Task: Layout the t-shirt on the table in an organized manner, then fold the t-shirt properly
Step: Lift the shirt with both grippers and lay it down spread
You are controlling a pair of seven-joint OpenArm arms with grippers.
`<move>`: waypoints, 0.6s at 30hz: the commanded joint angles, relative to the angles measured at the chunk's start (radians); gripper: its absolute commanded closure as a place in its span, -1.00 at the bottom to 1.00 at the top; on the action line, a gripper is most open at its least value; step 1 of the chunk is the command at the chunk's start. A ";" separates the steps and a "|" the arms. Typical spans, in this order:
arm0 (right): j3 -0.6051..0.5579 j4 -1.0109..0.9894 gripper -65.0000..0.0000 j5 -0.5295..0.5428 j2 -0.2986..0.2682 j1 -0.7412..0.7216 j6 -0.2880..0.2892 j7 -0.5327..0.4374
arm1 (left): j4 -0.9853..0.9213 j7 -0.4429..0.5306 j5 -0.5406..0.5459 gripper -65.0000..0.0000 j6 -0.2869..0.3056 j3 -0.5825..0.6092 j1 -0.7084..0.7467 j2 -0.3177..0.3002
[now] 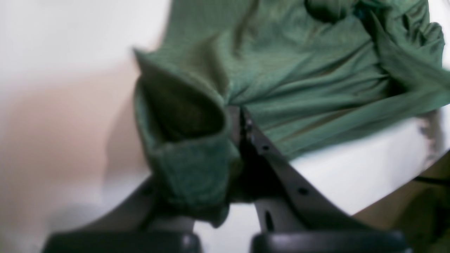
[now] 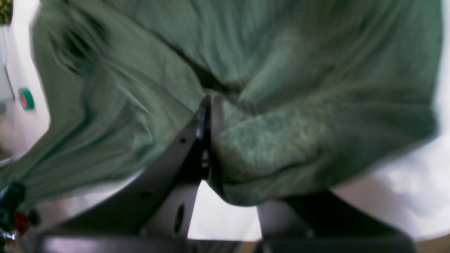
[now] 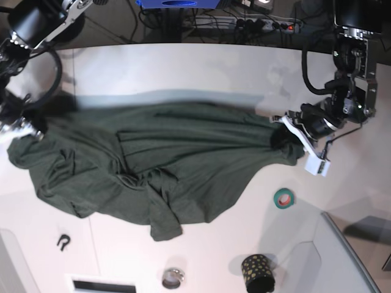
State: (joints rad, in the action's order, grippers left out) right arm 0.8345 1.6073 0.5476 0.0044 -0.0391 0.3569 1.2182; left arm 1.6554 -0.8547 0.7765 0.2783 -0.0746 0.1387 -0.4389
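Note:
The dark green t-shirt (image 3: 165,165) lies crumpled and stretched sideways across the white table (image 3: 183,67). At the shirt's right end in the base view, my left gripper (image 3: 285,138) is shut on the fabric. The left wrist view shows its jaws (image 1: 241,117) pinched together with a fold of the t-shirt (image 1: 299,70) bunched around them. My right gripper (image 3: 27,126) sits at the shirt's left end. In the right wrist view its jaws (image 2: 208,107) are closed on a thick bunch of the t-shirt (image 2: 281,52), with the table (image 2: 218,218) pale beneath.
A green tape roll (image 3: 283,197) lies on the table right of the shirt. A black cup with yellow dots (image 3: 257,272), a small metal ring (image 3: 173,278) and a black clip (image 3: 63,242) sit near the front edge. A grey bin corner (image 3: 348,256) fills the lower right.

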 commanded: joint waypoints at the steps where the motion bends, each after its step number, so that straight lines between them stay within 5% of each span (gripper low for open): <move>1: -0.027 0.064 0.99 0.012 -0.025 -0.015 0.000 0.027 | 0.055 0.016 0.014 1.00 0.006 -0.001 -0.014 -0.028; 4: -0.100 0.115 0.99 0.009 -0.077 -0.063 -0.026 0.081 | 0.116 -0.064 0.014 1.00 0.006 0.000 -0.067 -0.050; 8: -0.194 -0.043 0.99 0.007 -0.157 -0.160 -0.069 0.050 | 0.072 -0.186 0.004 1.00 0.006 0.003 -0.196 0.004; 18: -0.584 -0.629 0.99 0.007 -0.367 -0.551 -0.071 -0.315 | -0.330 -0.134 -0.050 1.00 0.003 0.259 -0.618 0.108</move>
State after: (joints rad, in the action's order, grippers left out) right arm 0.2409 0.9520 0.5430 -0.3416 -0.5568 0.2859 0.9276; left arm 1.2995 -1.0088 0.7063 0.2798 0.1951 -0.4519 -0.3195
